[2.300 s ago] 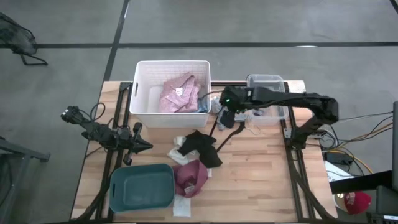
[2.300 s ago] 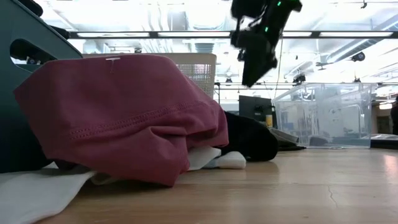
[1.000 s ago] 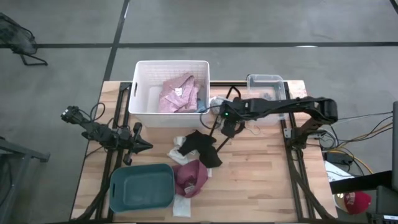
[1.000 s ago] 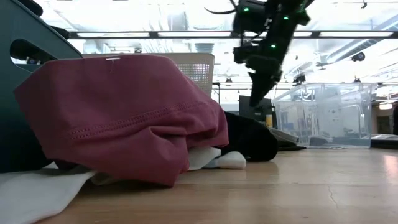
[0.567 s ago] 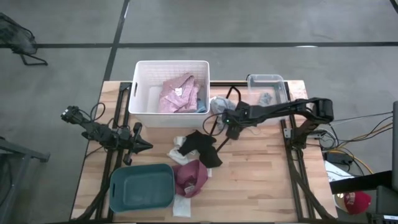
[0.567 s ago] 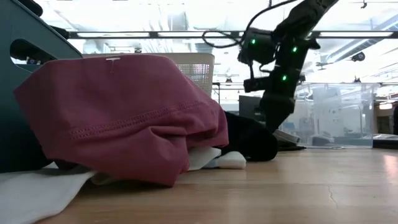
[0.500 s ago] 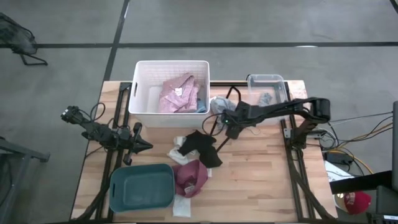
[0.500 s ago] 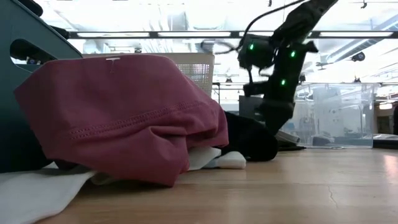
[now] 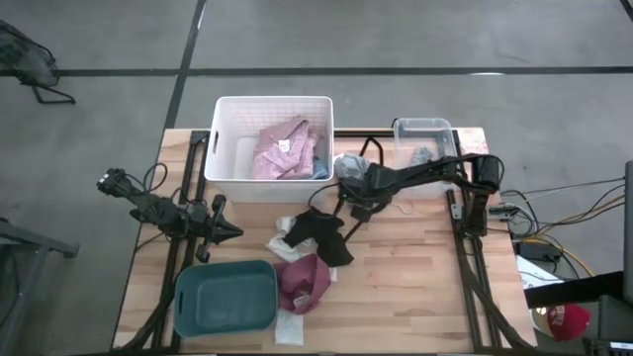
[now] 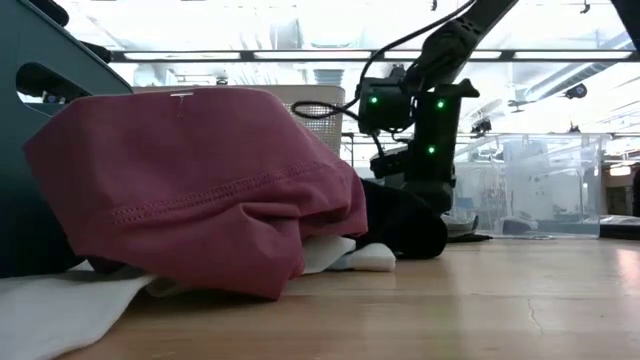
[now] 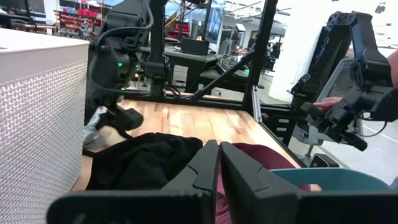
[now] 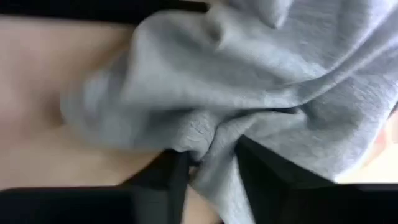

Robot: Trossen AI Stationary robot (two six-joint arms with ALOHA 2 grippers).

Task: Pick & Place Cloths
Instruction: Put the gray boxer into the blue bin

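Observation:
A grey cloth [image 9: 348,165] lies on the table between the white basket [image 9: 226,148] and the clear bin [image 9: 427,127]. My right gripper [image 9: 352,185] has come down on it and is closing on it; the cloth fills the right wrist view [image 12: 261,74]. The pink checked shirt [image 9: 285,148] sits in the white basket, and a small grey piece [image 9: 422,155] is in the clear bin. The black piece [image 9: 322,233], the maroon piece [image 9: 303,283] and the cream strip [image 9: 293,327] lie mid-table. My left gripper [image 9: 233,233] waits shut at the table's left, also in its own wrist view [image 11: 218,163]. My right gripper is closing on a bunched fold of the grey cloth [image 12: 202,142] between its two fingers [image 12: 163,177], with creases running out from the fold. It comes from above, pointing down. The cloth rests on the table; one layer or several, I cannot tell.
A teal bin [image 9: 226,295] stands at the near left, touching the maroon piece. A black wire hanger [image 9: 346,212] lies beside the black piece, close to my right gripper. A white piece [image 9: 284,228] lies left of the black piece. Bare wood shows at the near right.
My right arm has gone down beside the white basket onto the grey cloth. The other cloths have stayed where they were.

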